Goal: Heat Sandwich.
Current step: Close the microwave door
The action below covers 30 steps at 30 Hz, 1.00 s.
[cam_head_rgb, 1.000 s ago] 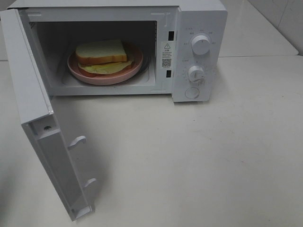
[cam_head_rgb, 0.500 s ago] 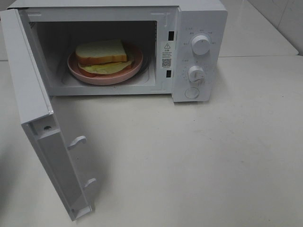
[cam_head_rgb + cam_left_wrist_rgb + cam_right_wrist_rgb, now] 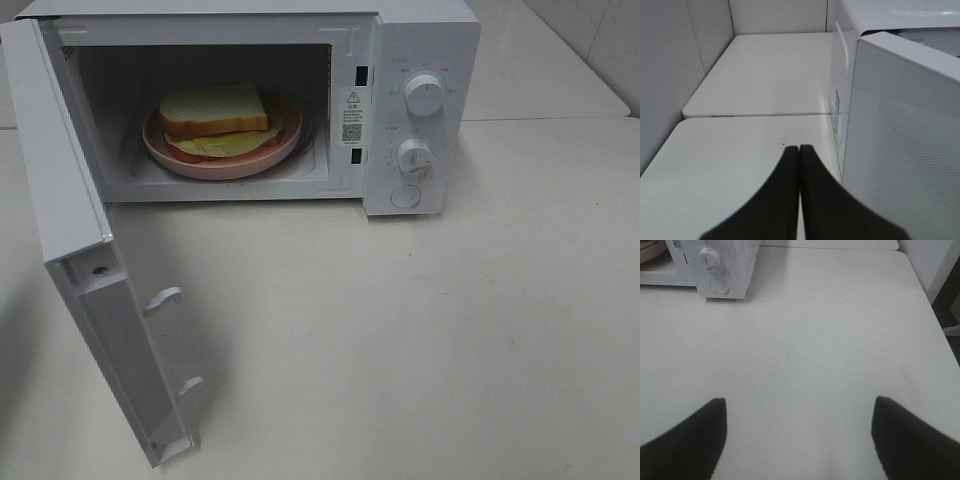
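Note:
The sandwich point(image 3: 214, 112), thick white bread with tan crust and pale yellow-green filling, lies on a round pink plate point(image 3: 255, 158) inside the open white microwave point(image 3: 420, 60). The microwave door point(image 3: 70, 190) is swung wide open to the left. No gripper shows in the high view. In the left wrist view my left gripper point(image 3: 799, 148) is shut and empty, just outside the open door point(image 3: 900, 140). In the right wrist view my right gripper point(image 3: 799, 407) is open and empty above the table, back from the microwave's knob panel point(image 3: 715, 265).
The microwave has two knobs point(image 3: 424, 95) and a round button point(image 3: 406, 196) on its right panel. The white table point(image 3: 450, 340) spreads in front. A second table point(image 3: 765, 75) lies behind the door, with a wall to its left. The table's right edge point(image 3: 935, 315) shows.

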Available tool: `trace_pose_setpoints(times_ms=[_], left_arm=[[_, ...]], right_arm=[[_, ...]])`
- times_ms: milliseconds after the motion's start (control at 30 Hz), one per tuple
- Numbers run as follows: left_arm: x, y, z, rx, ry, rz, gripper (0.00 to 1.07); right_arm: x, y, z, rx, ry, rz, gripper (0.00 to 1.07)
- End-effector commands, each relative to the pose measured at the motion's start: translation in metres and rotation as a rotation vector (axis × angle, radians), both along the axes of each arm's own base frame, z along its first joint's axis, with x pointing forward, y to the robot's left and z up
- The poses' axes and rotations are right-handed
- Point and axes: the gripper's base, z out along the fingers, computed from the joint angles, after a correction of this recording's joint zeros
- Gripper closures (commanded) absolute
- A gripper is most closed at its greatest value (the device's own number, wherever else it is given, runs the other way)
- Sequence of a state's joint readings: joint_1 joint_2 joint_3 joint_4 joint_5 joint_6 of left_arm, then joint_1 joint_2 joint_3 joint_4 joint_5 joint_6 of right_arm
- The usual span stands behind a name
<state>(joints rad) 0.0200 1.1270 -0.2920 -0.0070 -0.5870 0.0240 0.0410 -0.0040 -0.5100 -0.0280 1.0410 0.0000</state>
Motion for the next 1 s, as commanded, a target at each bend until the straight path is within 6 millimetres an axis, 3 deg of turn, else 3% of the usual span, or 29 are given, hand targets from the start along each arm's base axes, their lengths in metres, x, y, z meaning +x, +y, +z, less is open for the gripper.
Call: trace_pose_setpoints(times_ms=[33,500,700,1000], left_arm=[[0.007,-0.007,-0.006,0.006,-0.019,-0.074,1.06],[0.037,-0.029,-0.022,-0.041,-0.004,-0.322,1.06],[0.046,-0.054,-0.024,-0.007,0.003,-0.424,1.06],[0.054,-0.077,-0.022,-0.029,-0.011,-0.427,1.06]], right_arm=[[-0.003,0.000,-0.001,-0.002,-0.029,-0.008,0.31],[-0.003,0.000,-0.001,-0.002,-0.029,-0.008,0.31],[-0.003,0.000,-0.001,-0.002,-0.029,-0.008,0.31],[-0.003,0.000,-0.001,-0.002,-0.029,-0.008,0.31]])
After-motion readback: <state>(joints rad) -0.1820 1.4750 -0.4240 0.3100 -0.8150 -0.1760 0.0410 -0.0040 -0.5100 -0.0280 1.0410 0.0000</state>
